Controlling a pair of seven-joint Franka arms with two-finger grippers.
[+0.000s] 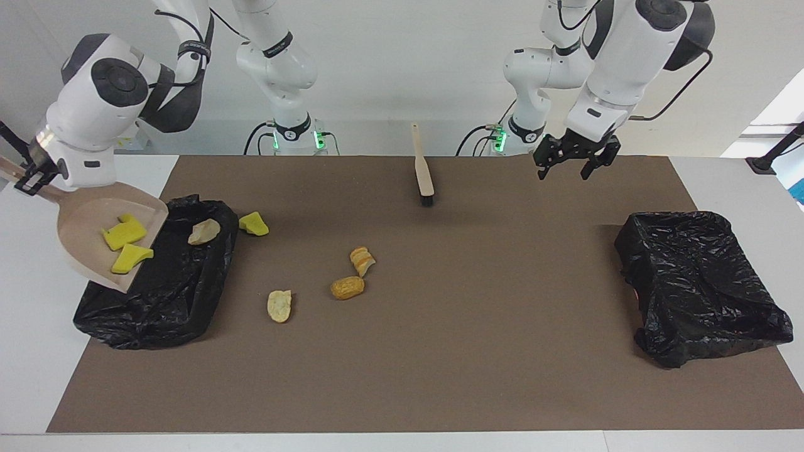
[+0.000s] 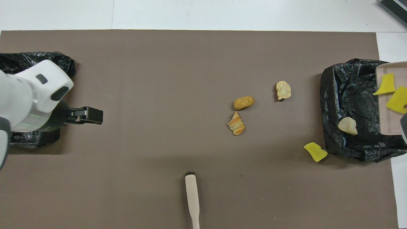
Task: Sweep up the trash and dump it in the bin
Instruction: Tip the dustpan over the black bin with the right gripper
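Mid-dump, judging by the tilt. Right gripper point(image 1: 30, 177) clamped on the handle of a beige dustpan point(image 1: 88, 216), held tipped over the black-lined bin point(image 1: 157, 301) at the right arm's end of the desk point(image 1: 38, 364).

Of the trash: two yellow sponge chunks point(image 1: 124, 233) clinging inside the pan, near its lip. One pale bread lump point(image 1: 204, 232) already lying on the bin's liner. A third sponge chunk point(image 1: 254, 223) on the brown mat point(image 1: 477, 364), just beside the bin on the side nearer the robots. Three bread pieces point(image 1: 347, 287) loose on the mat toward the middle, well apart from the bin.

Left gripper point(image 1: 576, 164) empty, fingers spread wide, hanging in the air over the mat near a second black-lined bin point(image 1: 700, 285) at the left arm's end.

Next move, as a judgement: a steeper tilt or a shake of the pan to slide the sponges out, then back to sweeping. Calls for the left gripper to take up the brush point(image 1: 424, 179), lying flat on the mat near the robots, bristles pointing away from them.

Nothing between the brush and the loose pieces. Possible snags: the soft crumpled liner catching the pan's lip, and the stray sponge sitting tight against the bin wall, awkward to sweep.
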